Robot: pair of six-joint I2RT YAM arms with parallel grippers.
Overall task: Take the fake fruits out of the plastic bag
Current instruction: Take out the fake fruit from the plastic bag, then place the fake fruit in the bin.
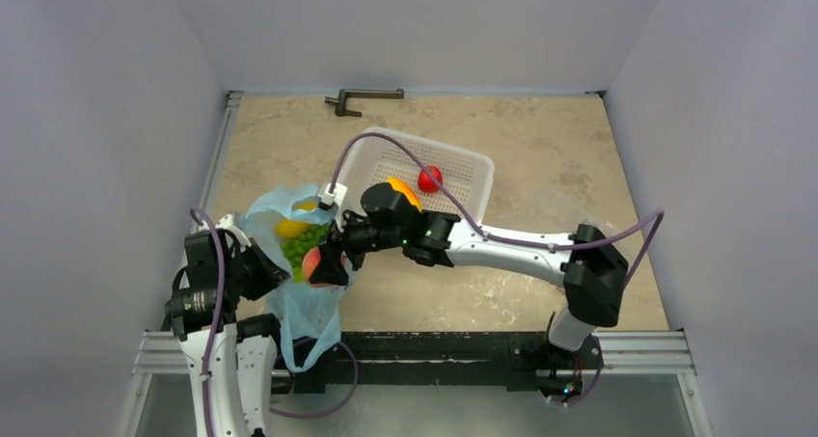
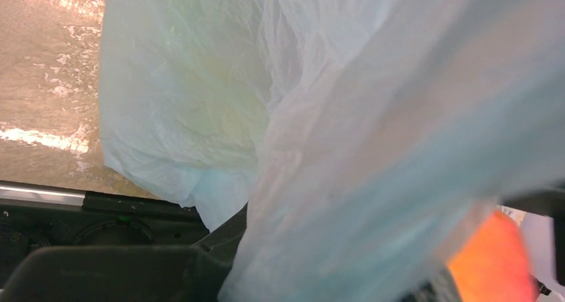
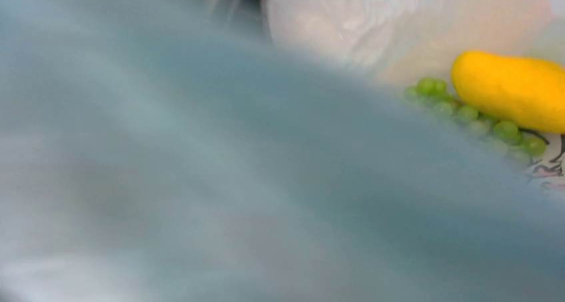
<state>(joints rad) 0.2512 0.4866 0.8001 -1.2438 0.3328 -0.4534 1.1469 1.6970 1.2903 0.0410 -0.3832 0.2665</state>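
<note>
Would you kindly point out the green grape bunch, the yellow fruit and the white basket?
green grape bunch (image 3: 466, 112), right wrist view, middle of the cluster.
yellow fruit (image 3: 513, 92), right wrist view, middle of its glossy skin.
white basket (image 1: 461, 181), top external view, bare perforated floor.

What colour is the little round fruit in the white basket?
Red. The round fruit in the basket shows best in the top external view.
</note>
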